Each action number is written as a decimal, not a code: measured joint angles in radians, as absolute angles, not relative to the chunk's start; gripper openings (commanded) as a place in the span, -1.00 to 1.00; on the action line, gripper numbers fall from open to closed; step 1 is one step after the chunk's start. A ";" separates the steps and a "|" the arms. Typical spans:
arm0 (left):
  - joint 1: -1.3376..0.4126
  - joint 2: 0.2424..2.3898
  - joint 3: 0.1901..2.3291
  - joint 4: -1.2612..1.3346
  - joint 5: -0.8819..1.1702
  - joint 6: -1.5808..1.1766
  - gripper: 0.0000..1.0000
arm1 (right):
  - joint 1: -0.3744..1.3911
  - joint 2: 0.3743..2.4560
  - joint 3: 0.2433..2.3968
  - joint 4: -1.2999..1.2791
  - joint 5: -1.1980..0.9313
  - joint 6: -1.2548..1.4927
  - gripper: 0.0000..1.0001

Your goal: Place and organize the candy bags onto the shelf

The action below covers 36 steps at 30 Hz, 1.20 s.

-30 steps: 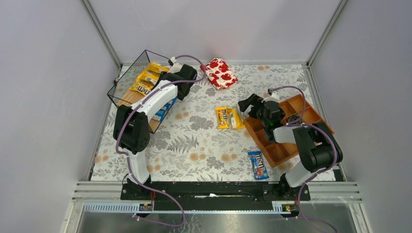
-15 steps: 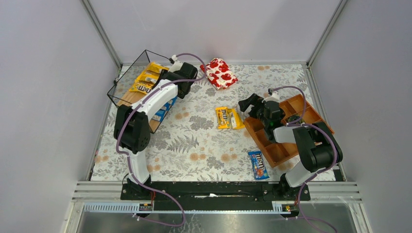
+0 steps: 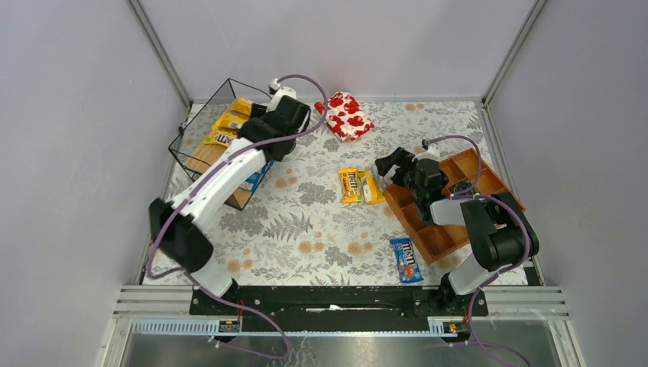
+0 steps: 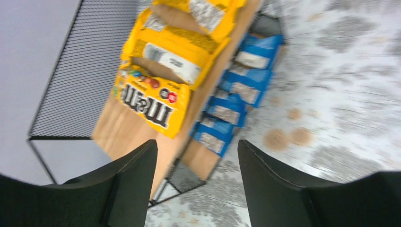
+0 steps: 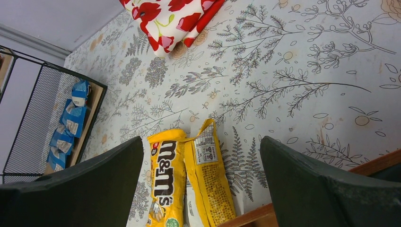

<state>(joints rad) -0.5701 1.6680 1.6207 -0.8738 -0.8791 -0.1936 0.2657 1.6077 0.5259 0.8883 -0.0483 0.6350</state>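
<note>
The left gripper (image 4: 196, 146) hangs above the shelf (image 4: 66, 80) at the far left, its jaws apart with nothing between them. On the upper board lie the yellow bags (image 4: 163, 52), overlapping; on the lower board the blue bags (image 4: 236, 90) lie in a row. The right gripper (image 5: 201, 139) is wide open and empty, above a yellow pair (image 5: 189, 184) lying side by side in the middle of the table (image 3: 306, 222), beside the tray (image 3: 428, 229). One blue bag (image 3: 406, 260) lies nearer. I think the risk is here: the pair touches, so the fingers may take both, or pinch only a glossy edge that slips. Also the front yellow bag (image 4: 151, 101) reaches the board edge; a brush from the left arm could push it down
</note>
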 measured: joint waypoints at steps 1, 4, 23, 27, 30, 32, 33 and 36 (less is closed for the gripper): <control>-0.578 1.633 1.620 -0.871 -0.830 -0.196 0.42 | 0.266 1.608 0.526 0.888 -0.048 0.635 1.00; -0.584 1.504 1.582 -0.833 -0.616 -0.207 0.51 | 0.266 1.608 0.526 0.888 -0.048 0.634 1.00; -0.934 1.669 0.913 0.034 0.392 -0.899 0.15 | 0.265 1.608 0.526 0.888 -0.047 0.634 1.00; -0.943 1.824 0.935 0.164 0.414 -1.010 0.12 | 0.265 1.607 0.526 0.888 -0.046 0.634 1.00; -0.939 1.909 0.971 0.199 0.422 -1.060 0.12 | 0.265 1.607 0.526 0.888 -0.046 0.634 1.00; -0.939 1.958 1.025 0.234 0.424 -1.075 0.12 | 0.265 1.607 0.525 0.888 -0.046 0.634 1.00; -0.939 1.965 1.031 0.239 0.424 -1.077 0.10 | 0.265 1.607 0.525 0.888 -0.046 0.634 1.00; -0.941 2.017 1.057 0.305 0.442 -1.110 0.02 | 0.262 1.607 0.523 0.888 -0.046 0.634 1.00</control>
